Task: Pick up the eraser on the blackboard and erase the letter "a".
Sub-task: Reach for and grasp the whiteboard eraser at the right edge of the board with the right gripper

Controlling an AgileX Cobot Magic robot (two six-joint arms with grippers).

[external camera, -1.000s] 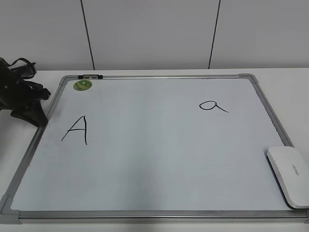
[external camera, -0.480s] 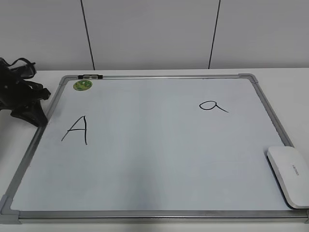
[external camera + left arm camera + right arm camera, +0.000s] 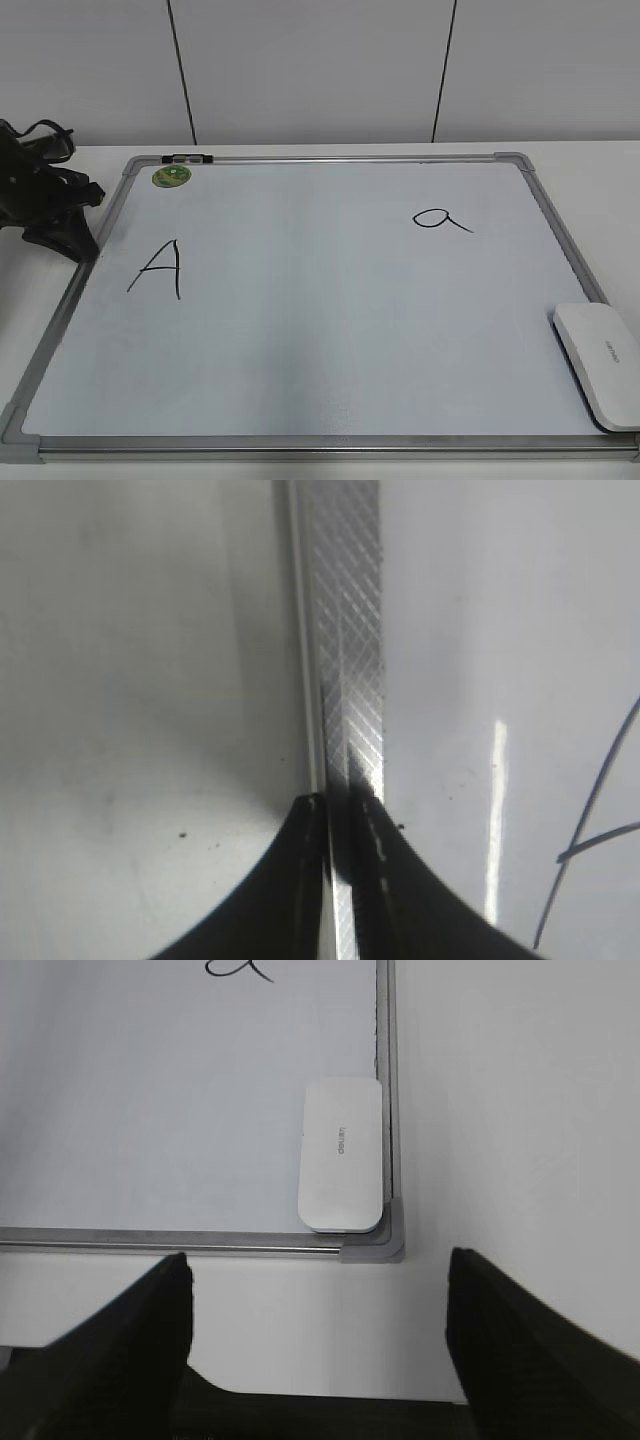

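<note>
The blackboard [image 3: 330,440], a white board in a silver frame, lies flat on the table. The white eraser [image 3: 600,365] lies on its near right corner, against the frame. The small letter "a" [image 3: 440,220] is at the upper right of the board. My right gripper [image 3: 318,1270] is open and empty, above the bare table just in front of the board's corner, with the eraser [image 3: 342,1155] ahead of it and the letter "a" [image 3: 235,970] at the top edge. My left gripper [image 3: 75,245] is shut, its tips [image 3: 345,802] over the board's left frame [image 3: 350,630].
A large capital "A" [image 3: 158,270] is on the board's left side, and its strokes show in the left wrist view [image 3: 590,830]. A round green sticker [image 3: 171,177] sits at the top left corner. White table surrounds the board, with a wall behind.
</note>
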